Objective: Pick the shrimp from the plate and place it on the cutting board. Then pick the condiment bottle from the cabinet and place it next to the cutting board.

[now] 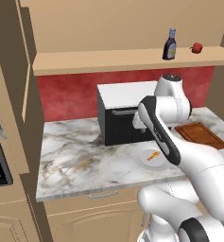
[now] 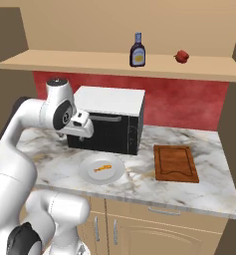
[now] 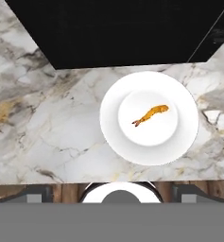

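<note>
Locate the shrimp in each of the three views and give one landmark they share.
Left base view: the shrimp lies on the plate, lower right of centre, partly behind the arm.
Right base view: the shrimp lies mid-plate, lower left of centre.
Hand view: the shrimp sits in the plate's well, right of centre.
Shared landmark: the black oven, just behind the plate.

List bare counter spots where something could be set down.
Widest bare patch: marble counter left of the oven and plate. A smaller strip lies between plate and cutting board. The cutting board itself is bare. Crowded: the plate sits close to the oven's front, shrimp on it.
</note>
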